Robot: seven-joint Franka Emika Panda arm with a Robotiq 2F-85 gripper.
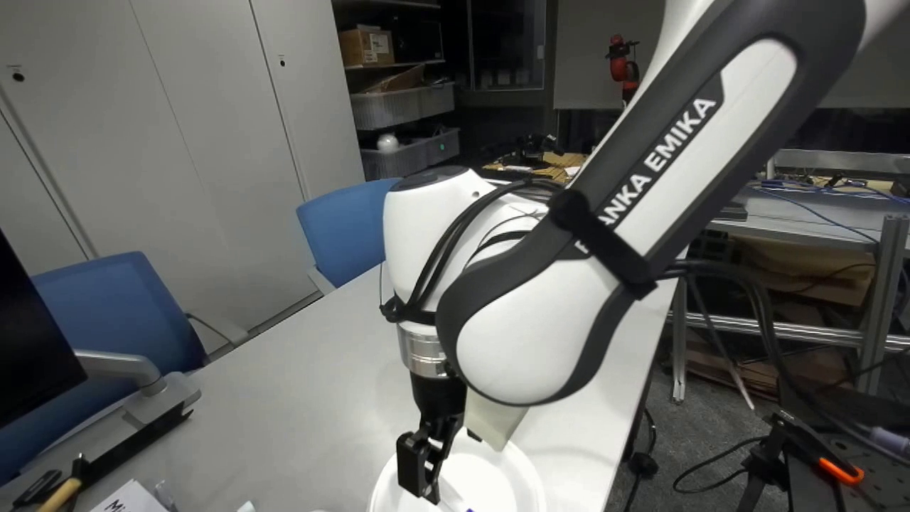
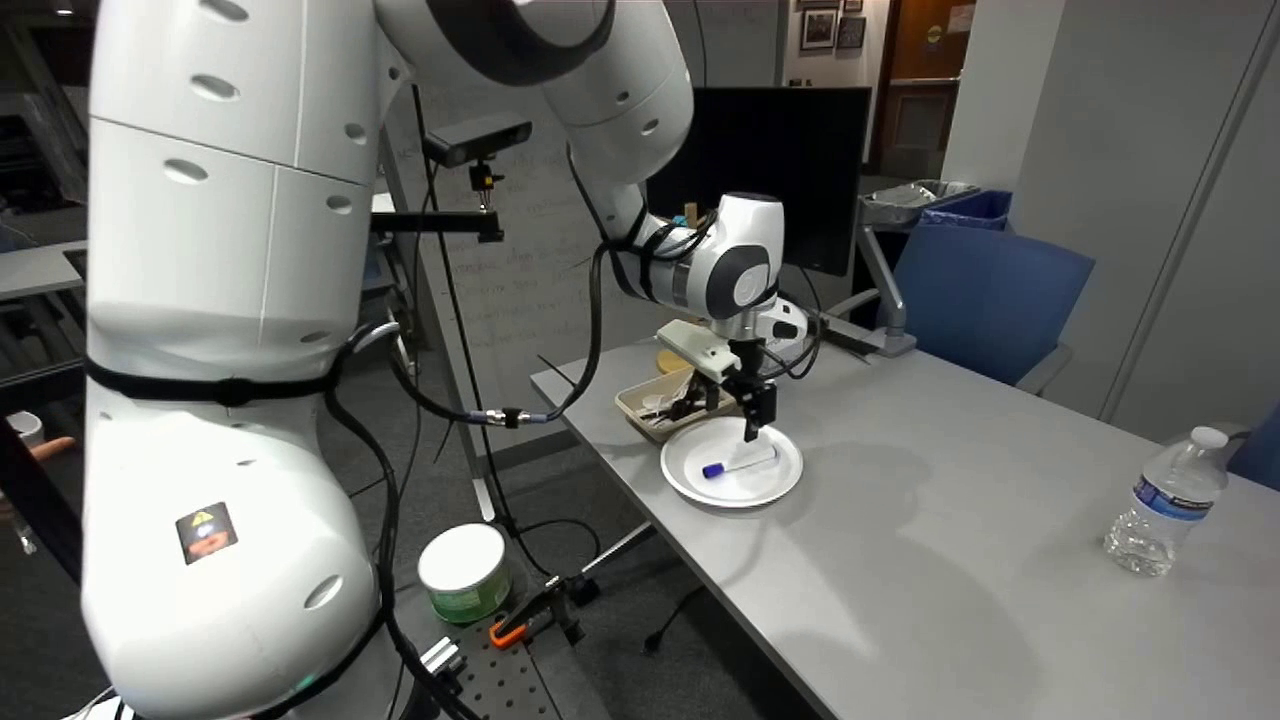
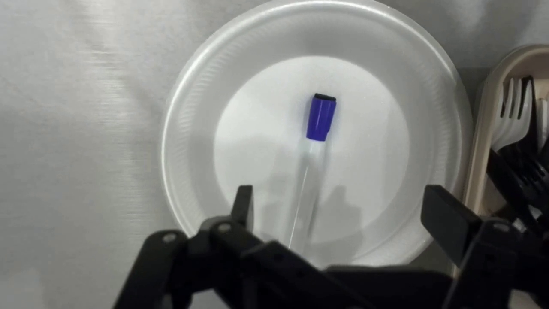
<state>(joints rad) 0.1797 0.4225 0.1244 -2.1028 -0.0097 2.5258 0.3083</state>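
Note:
A marker with a blue-purple cap and pale barrel (image 3: 306,184) lies on a white plate (image 3: 182,116), which rests on the table. In the wrist view my gripper (image 3: 341,204) stands open above the plate. Its fingers are wide apart, one to each side of the barrel, with nothing held. The barrel's lower end is hidden behind the gripper. In an exterior view the gripper (image 2: 714,424) hangs over the plate's far part, and the marker (image 2: 740,464) lies below it. In an exterior view the plate (image 1: 525,473) is cut off by the lower edge.
A beige tray (image 3: 479,146) of forks and dark cutlery sits close beside the plate, near one finger. A clear water bottle (image 2: 1165,505) stands farther along the table. A monitor (image 2: 765,170) on an arm and a blue chair (image 2: 985,290) stand at the table's edge.

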